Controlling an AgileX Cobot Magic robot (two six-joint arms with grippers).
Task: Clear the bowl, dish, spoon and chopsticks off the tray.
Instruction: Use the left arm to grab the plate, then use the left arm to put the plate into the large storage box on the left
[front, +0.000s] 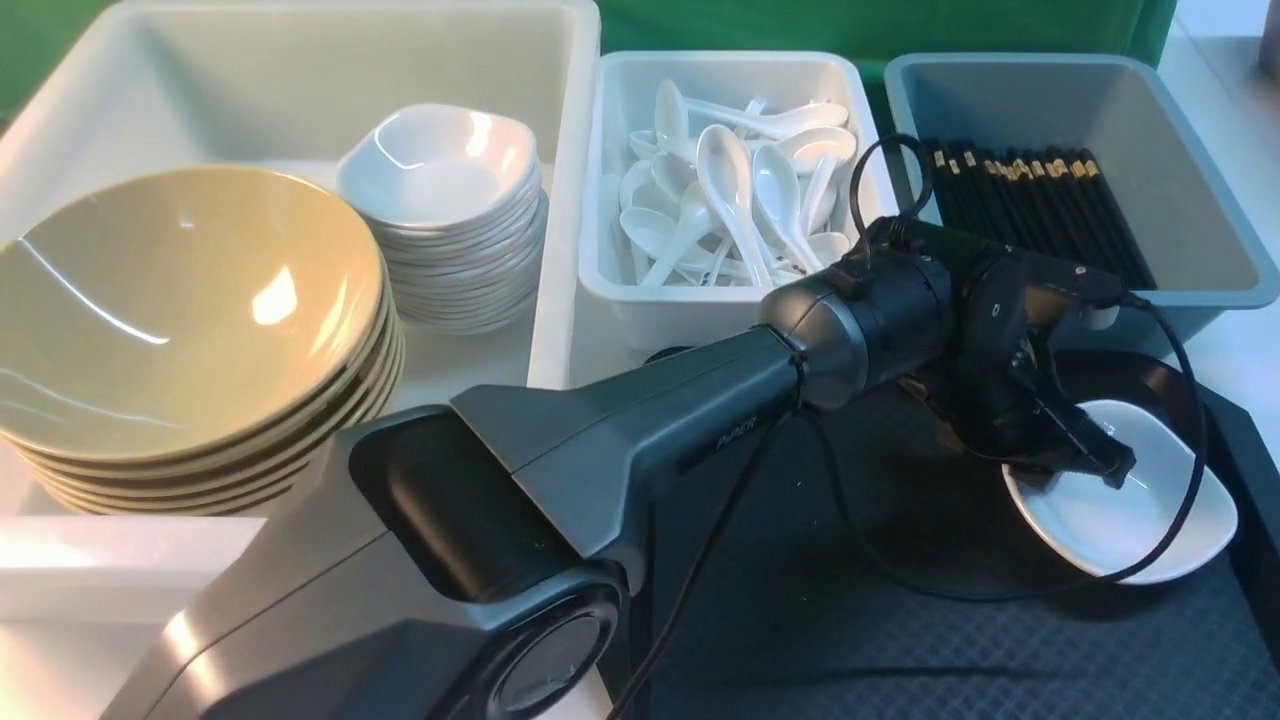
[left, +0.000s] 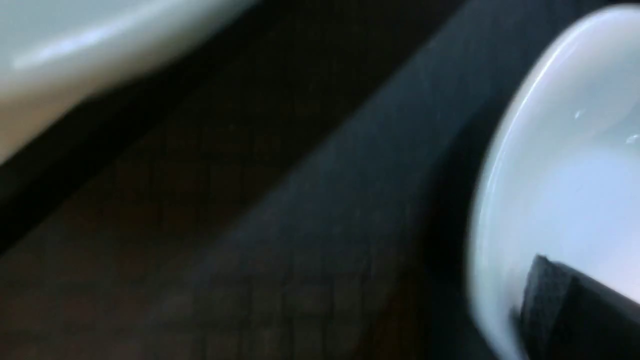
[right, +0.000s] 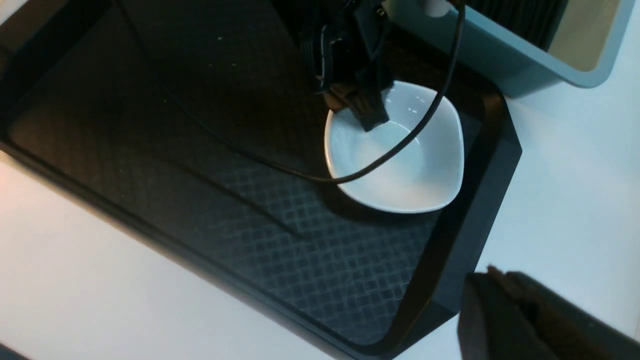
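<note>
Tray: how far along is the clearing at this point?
Not quite done: bowls, spoons and chopsticks sit sorted beyond the tray, one small white dish still on it. In hand: the left gripper sits astride the rim of the dish, grip unclear. Left: lifting that dish off.

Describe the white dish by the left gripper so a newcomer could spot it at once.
Find the large black diamond-textured plastic tray at the front view's lower right. Near its far right corner lies a small glossy white rounded-square sauce dish, the left gripper at its rim. Unlike the matching dishes stacked in the white tub, it lies alone.
</note>
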